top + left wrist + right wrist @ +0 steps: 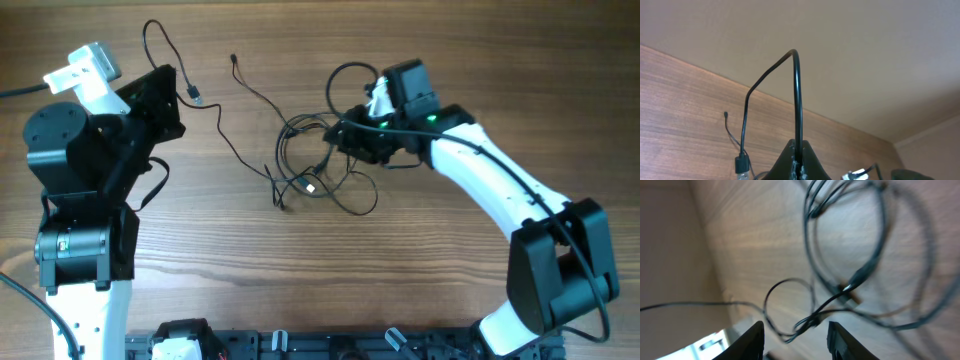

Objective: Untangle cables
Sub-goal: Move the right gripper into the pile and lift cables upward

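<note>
Black cable [797,100] is clamped in my left gripper [799,162]. Jaws are fully together, with the cable pinched right at the tips. From the pinch it arcs up and over in 1 stiff loop, then drops to its plug [741,164] just beside the gripper. Can't tell if the plug rests on the wood table [680,100] or hangs just above it. Overhead, this gripper sits at the table's left side, well apart from the main tangle [312,165].

Right gripper [796,332]: 2 fingers [754,342] stand apart with a clear gap between them. A small knot [807,324] of thin strands sits in that gap, just ahead of the tips. Neither finger visibly touches it, so nothing is clamped. The wrist view is blurred, so I can't confirm contact more finely than that. Beyond the knot, several thin loops overlap on the wood.

Overhead, my right gripper is over the right edge of the tangle, near the table's middle. 1 thin cord [234,62] with a small end lies loose on the wood between the 2 grippers and runs toward the tangle.
</note>
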`<move>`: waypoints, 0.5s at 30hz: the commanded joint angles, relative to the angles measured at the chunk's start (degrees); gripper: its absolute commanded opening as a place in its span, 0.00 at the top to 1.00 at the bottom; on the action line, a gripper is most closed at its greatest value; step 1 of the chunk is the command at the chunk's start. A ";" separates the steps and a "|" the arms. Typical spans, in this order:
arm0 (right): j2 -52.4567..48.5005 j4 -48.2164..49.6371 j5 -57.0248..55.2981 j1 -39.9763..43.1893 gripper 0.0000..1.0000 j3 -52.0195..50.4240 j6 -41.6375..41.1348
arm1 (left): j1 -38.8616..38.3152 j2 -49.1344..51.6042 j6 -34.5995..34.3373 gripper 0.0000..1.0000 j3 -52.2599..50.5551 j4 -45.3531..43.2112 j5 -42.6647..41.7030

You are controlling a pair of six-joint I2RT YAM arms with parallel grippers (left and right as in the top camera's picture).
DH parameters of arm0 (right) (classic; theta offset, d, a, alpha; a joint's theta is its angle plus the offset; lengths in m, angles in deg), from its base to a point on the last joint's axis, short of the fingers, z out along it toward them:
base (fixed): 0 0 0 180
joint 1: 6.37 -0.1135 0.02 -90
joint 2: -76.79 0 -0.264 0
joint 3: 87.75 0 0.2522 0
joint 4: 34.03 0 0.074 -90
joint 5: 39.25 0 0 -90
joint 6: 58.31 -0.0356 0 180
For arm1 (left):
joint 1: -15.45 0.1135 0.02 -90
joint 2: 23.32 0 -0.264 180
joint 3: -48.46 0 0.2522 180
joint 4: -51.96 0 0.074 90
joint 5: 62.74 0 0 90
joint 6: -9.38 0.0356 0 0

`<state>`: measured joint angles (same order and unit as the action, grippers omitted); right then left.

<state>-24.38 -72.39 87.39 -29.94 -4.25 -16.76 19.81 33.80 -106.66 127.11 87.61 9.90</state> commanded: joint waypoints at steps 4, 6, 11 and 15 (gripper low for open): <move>-3.02 4.83 -1.79 -6.80 0.55 -3.65 -14.51 | 0.42 0.00 0.07 0.96 0.42 3.30 0.72; -3.28 5.40 -2.62 -7.91 0.53 -3.65 -16.17 | 0.42 0.00 0.07 0.96 0.42 4.02 0.72; -3.48 5.44 -5.14 -8.85 0.55 -3.65 -16.39 | 0.42 0.00 0.07 0.96 0.42 4.96 0.72; -3.54 5.46 -9.97 -8.85 0.65 -3.67 -16.41 | 0.42 0.00 0.07 0.96 0.42 4.98 0.72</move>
<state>-26.52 -67.15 81.93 -38.60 -7.22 -32.76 19.81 33.80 -106.66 127.11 92.68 10.10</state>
